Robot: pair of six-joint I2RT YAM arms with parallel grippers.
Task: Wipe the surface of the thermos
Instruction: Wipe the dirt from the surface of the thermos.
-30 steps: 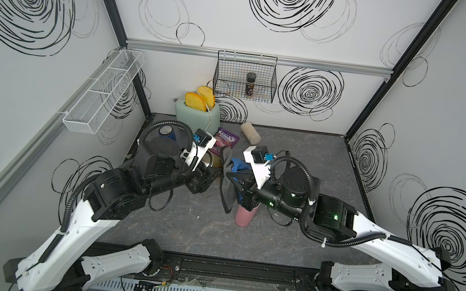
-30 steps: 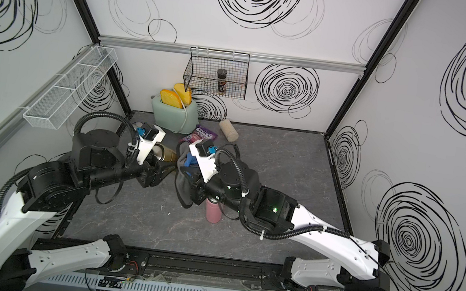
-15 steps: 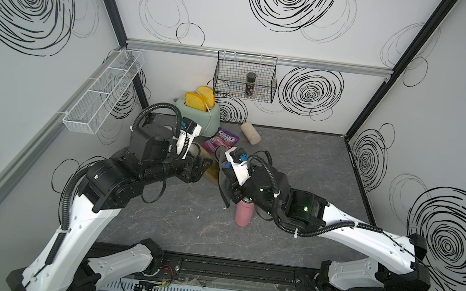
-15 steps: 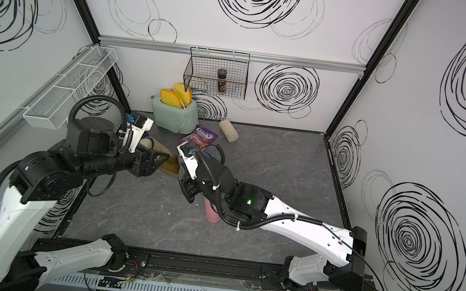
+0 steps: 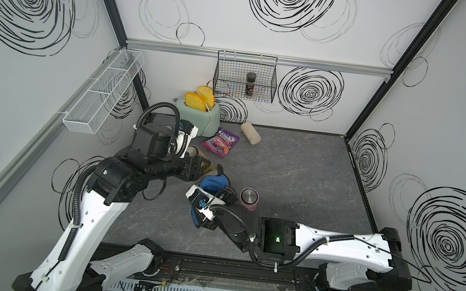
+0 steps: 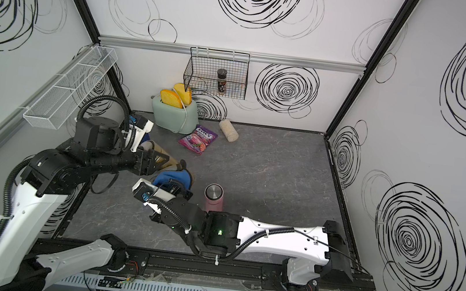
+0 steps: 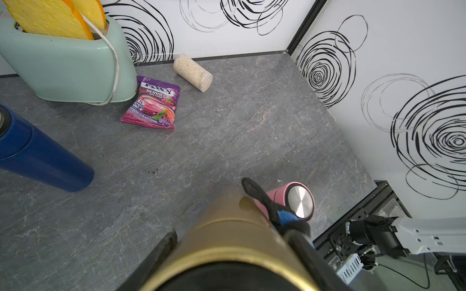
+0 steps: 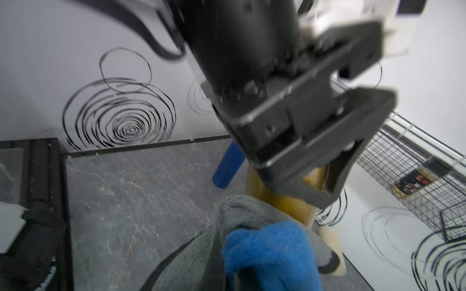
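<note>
A: Start big. The table (image 5: 298, 172)?
B: Grey, mostly bare. Toaster (image 7: 63, 68) in the far corner. Pink bottle (image 5: 248, 199) upright mid-table. Blue bottle (image 7: 37, 156) stands apart, nearer the toaster. Neither bottle is touched.
A: The gold thermos (image 7: 227, 234)?
B: Off the table, lifted and tilted, one end pointing toward the pink bottle. The left arm carries it.
A: Cloth (image 5: 213, 181)?
B: Blue and grey, bunched, lying against the thermos side near that same end. Touching, by the left wrist view.
A: Pincers?
B: Left pincer (image 5: 196, 168) clamped round the thermos body. Right pincer (image 5: 221, 191) pressed together on a fold of cloth.
A: Progress?
B: My read is that wiping is underway, not finished. Contact sits at one end only. A dark mark (image 7: 245, 202) shows just beside the cloth; stain or reflection, cannot tell. Left to do: the rest of the side, the band under the left pincer, the other end.
</note>
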